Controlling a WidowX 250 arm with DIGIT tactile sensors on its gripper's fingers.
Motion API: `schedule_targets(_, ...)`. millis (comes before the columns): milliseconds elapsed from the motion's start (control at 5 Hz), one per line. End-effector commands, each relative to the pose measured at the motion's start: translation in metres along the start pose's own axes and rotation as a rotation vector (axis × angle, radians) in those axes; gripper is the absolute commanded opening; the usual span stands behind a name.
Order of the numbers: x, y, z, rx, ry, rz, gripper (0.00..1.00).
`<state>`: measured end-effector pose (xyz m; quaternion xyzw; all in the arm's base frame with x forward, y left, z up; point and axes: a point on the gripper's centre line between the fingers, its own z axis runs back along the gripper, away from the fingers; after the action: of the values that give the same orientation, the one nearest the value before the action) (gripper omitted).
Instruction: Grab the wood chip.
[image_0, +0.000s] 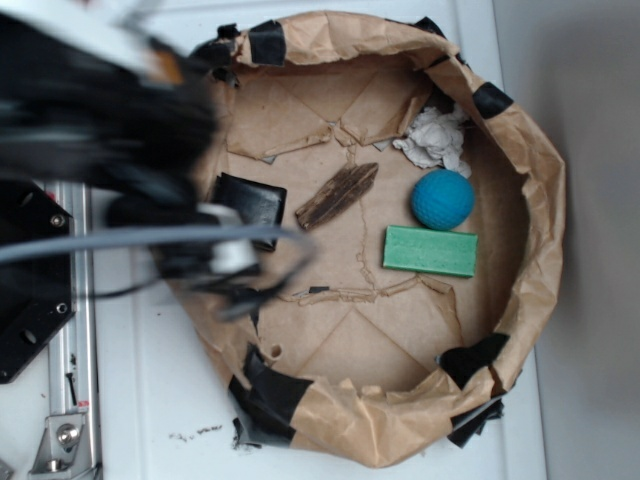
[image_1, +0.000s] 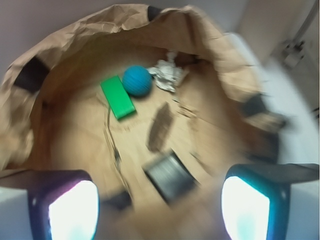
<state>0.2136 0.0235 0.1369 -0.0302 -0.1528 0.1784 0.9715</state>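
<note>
Gripper (image_1: 159, 210) wide apart, empty, motion-blurred

Wood chip (image_0: 337, 195) — rough, seemingly bark-like

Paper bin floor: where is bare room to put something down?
Bare floor lies below the green block, toward the bin's lower wall. It is crowded higher up: wood chip, blue ball and crumpled paper.

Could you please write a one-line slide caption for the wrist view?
Open hand above paper nest: wood chip, black pad, green block, blue ball.
</note>
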Motion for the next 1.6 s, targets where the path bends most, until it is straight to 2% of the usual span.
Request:
schedule_targets(0,0.041,-0.013,-0.055,-0.034,0.012,-0.034,1.0)
schedule_targets(200,0.03,0.002,-0.075,0.016,0.093,-0.072,1.0)
schedule_targets(400,0.022,0.028,-0.089,0.053,0.139,-0.094,1.0)
schedule_targets(600,0.026,0.031,-0.111,0.053,0.137,-0.138,1.0)
schedule_targets(800,0.028,0.023,-0.134,0.05,0.127,-0.188,1.0)
schedule_targets(1000,0.025,0.024,-0.133,0.065,0.139,-0.172,0.0)
schedule_targets(1400,0.035,0.017,-0.09,0.082,0.149,-0.157,0.0)
